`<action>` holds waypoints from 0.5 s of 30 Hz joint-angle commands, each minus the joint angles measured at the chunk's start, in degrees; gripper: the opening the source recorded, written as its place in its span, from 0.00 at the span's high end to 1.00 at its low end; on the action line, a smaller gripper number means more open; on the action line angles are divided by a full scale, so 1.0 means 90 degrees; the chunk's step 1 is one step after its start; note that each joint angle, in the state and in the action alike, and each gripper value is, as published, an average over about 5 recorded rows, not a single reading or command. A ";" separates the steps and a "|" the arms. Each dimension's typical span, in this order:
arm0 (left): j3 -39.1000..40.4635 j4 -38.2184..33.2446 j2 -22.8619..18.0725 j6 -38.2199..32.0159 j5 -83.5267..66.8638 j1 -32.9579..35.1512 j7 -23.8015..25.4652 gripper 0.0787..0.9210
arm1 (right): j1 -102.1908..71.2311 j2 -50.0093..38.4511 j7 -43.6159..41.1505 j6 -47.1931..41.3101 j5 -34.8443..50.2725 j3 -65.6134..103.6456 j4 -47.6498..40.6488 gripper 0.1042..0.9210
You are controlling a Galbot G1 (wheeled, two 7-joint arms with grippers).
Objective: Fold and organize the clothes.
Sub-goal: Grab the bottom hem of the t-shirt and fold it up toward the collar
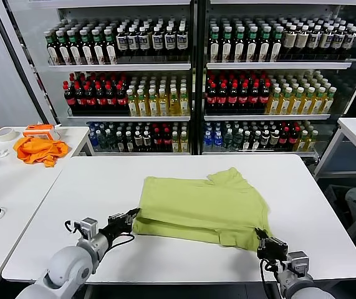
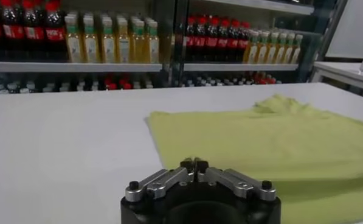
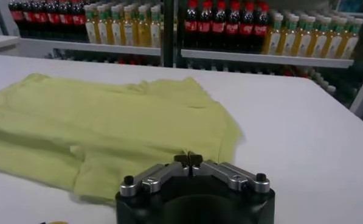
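One yellow-green T-shirt [image 1: 202,205] lies partly folded mid-bench [image 1: 72,180], with the left gripper [image 1: 129,218] and right gripper [image 1: 260,237] at its near corners, jaws pressed together holding the cloth up off the bench, mid-fold.
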 commanded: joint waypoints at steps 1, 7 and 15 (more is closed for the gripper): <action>0.0511 0.0826 -0.0056 -0.0118 0.0093 -0.0793 0.0075 1.00 | 0.0235 0.0012 -0.0013 -0.0009 0.0027 -0.0076 -0.0293 1.00; 0.0581 0.0994 -0.0120 -0.0215 0.0253 -0.0746 -0.0021 0.99 | 0.0299 0.0109 -0.0081 0.0006 -0.0007 -0.0146 -0.0467 0.94; 0.0391 0.0888 -0.0099 -0.0541 0.0261 -0.0537 -0.0006 0.77 | 0.0232 0.0182 0.0017 0.0028 -0.0011 0.0012 -0.0280 0.67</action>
